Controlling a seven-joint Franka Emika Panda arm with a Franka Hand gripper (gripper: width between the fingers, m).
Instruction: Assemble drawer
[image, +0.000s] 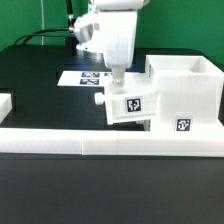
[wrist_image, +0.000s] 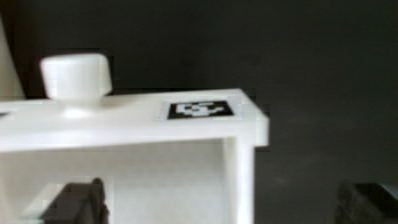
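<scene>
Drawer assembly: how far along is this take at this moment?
Looks done: nothing confirmed; whether the tall white boxy casing already holds a tray cannot be told. In hand: the gripper is down at a small white knobbed tray beside the casing; in the wrist view its fingers straddle the tray wall, grip uncertain. Left: getting this tray inside.

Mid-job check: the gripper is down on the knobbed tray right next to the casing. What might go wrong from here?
1. The tray sits close against the casing; if it is not lined up with the opening, it may jam on the casing wall.
2. In the wrist view the fingers stand wide of the tray's wall, with no contact visible, so the grip may be loose or off-centre.
3. The low white wall lies just in front; a tilted tray might catch on it.
</scene>
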